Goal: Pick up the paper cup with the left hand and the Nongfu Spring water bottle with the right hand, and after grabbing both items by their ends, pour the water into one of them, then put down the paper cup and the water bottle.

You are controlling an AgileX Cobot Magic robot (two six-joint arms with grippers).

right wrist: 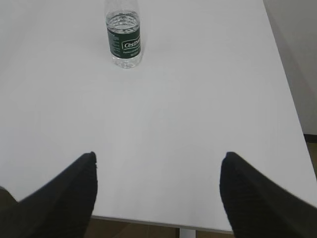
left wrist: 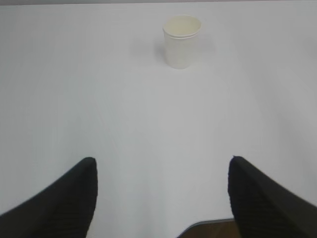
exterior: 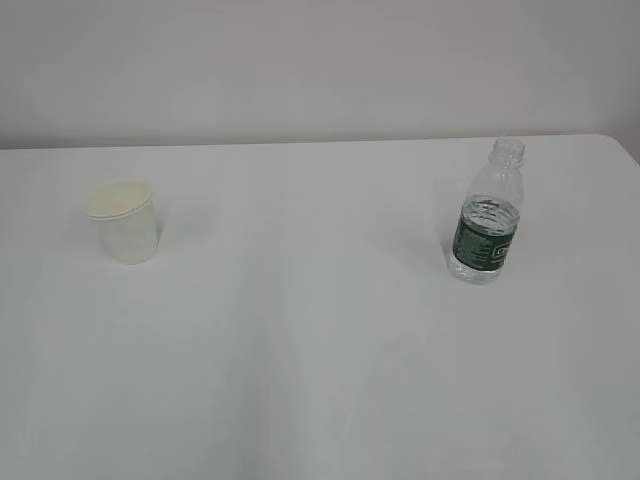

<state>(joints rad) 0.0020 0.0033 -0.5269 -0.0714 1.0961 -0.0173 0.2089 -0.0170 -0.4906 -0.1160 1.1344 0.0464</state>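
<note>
Cup [exterior: 122, 220] upright at table [exterior: 320, 380] left, uncapped bottle [exterior: 488, 215] upright at right, well apart; left gripper [left wrist: 162, 173] and right gripper [right wrist: 157, 171] jaws apart, empty, near table's front edge.

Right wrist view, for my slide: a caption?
Open right gripper faces the uncapped water bottle upright on the white table.

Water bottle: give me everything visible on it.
The water bottle is small, clear ribbed plastic with a dark green label band in white print and no cap. It stands upright on the white table, right of centre, partly filled with clear water. Only the table touches it; neither gripper is near.
</note>
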